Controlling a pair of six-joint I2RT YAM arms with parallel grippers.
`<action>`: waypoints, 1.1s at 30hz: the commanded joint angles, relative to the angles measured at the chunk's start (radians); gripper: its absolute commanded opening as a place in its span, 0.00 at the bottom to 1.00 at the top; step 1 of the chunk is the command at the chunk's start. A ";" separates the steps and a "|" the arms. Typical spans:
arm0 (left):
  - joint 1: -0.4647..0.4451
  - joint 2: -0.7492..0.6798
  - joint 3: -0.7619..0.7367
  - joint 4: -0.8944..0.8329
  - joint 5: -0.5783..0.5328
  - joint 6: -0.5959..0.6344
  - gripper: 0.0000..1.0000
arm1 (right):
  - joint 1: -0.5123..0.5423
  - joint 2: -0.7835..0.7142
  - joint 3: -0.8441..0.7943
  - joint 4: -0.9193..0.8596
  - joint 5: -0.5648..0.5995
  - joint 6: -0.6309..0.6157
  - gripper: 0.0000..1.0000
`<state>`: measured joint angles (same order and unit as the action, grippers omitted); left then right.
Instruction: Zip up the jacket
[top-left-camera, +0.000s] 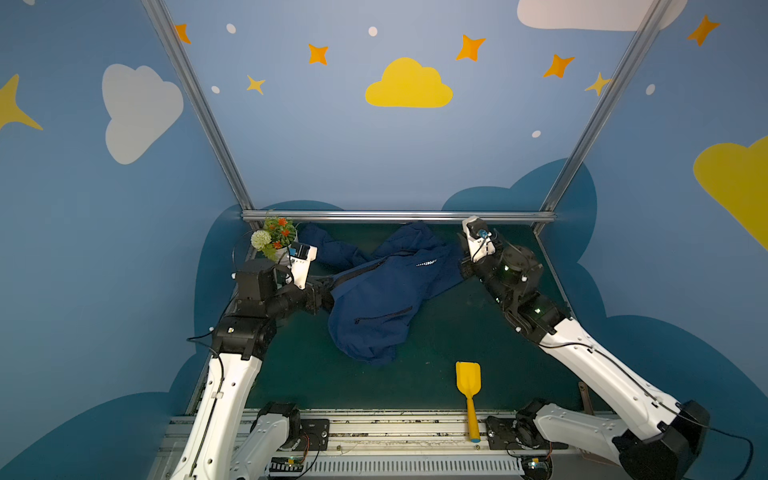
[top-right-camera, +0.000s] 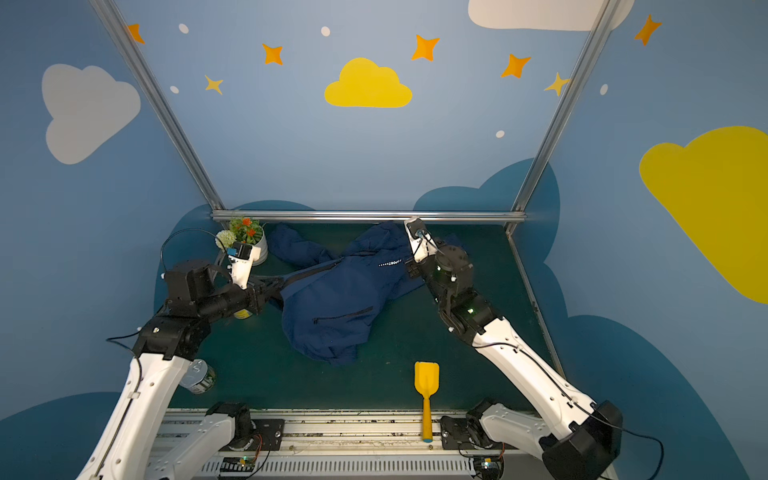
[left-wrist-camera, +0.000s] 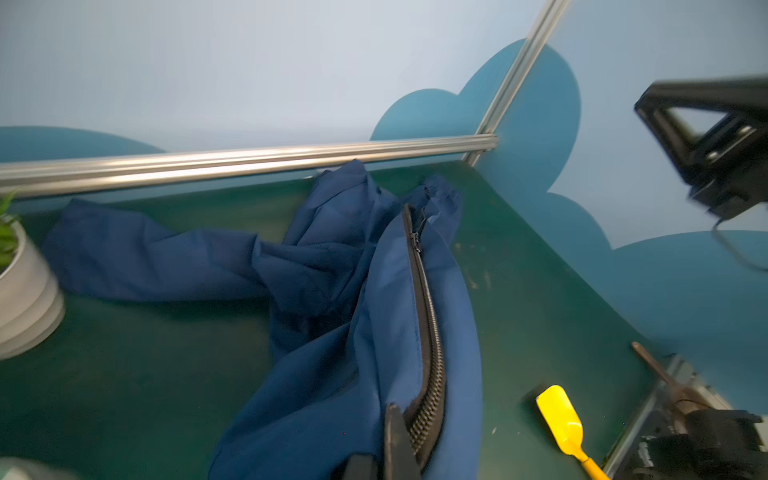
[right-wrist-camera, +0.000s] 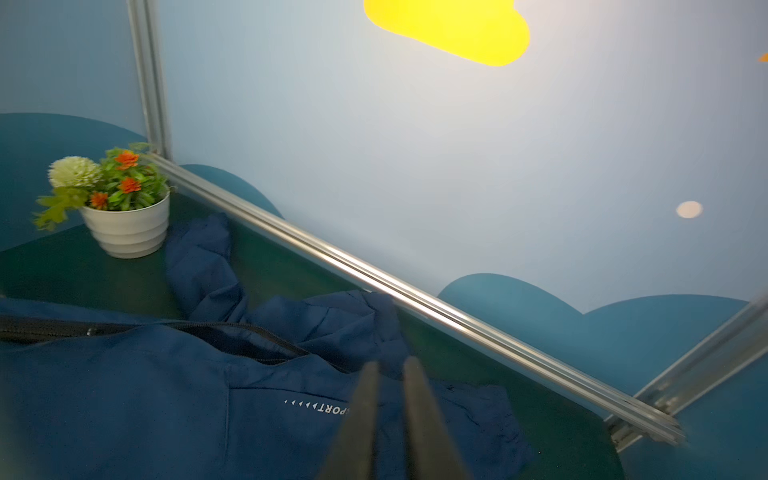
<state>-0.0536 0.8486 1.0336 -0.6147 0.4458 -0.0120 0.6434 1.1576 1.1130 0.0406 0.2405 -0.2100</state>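
The navy jacket (top-left-camera: 382, 299) (top-right-camera: 332, 299) lies crumpled on the green table, one sleeve stretched toward the back left. Its dark front zipper (left-wrist-camera: 428, 332) runs joined from my left gripper up to the slider (left-wrist-camera: 415, 241) near the collar. My left gripper (top-left-camera: 326, 291) (left-wrist-camera: 395, 436) is shut on the jacket's edge beside the zipper's lower end, pulling it taut. My right gripper (top-left-camera: 463, 270) (right-wrist-camera: 390, 365) hovers over the chest by the white lettering (right-wrist-camera: 318, 406). Its fingers stand slightly apart with nothing between them. Near the collar the black lining (right-wrist-camera: 257, 345) shows.
A white flower pot (top-left-camera: 276, 241) (right-wrist-camera: 124, 224) stands at the back left, close to my left wrist. A yellow scoop (top-left-camera: 468, 386) lies at the front edge. A can stands beside the left arm. A metal rail (top-left-camera: 399, 216) bounds the back.
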 joint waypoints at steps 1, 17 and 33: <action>-0.001 -0.110 -0.051 -0.167 -0.120 0.025 0.03 | -0.012 0.109 0.085 -0.214 -0.055 0.218 0.71; -0.025 -0.310 -0.250 -0.114 -0.039 -0.094 0.03 | -0.252 0.753 0.468 -0.521 -0.466 0.995 0.84; -0.025 -0.102 -0.105 0.035 -0.051 0.004 0.03 | -0.263 0.582 0.408 -0.266 -0.339 1.066 0.00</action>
<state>-0.0792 0.6872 0.8726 -0.6895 0.3737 -0.0551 0.3828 1.9533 1.5314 -0.2989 -0.2493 0.8875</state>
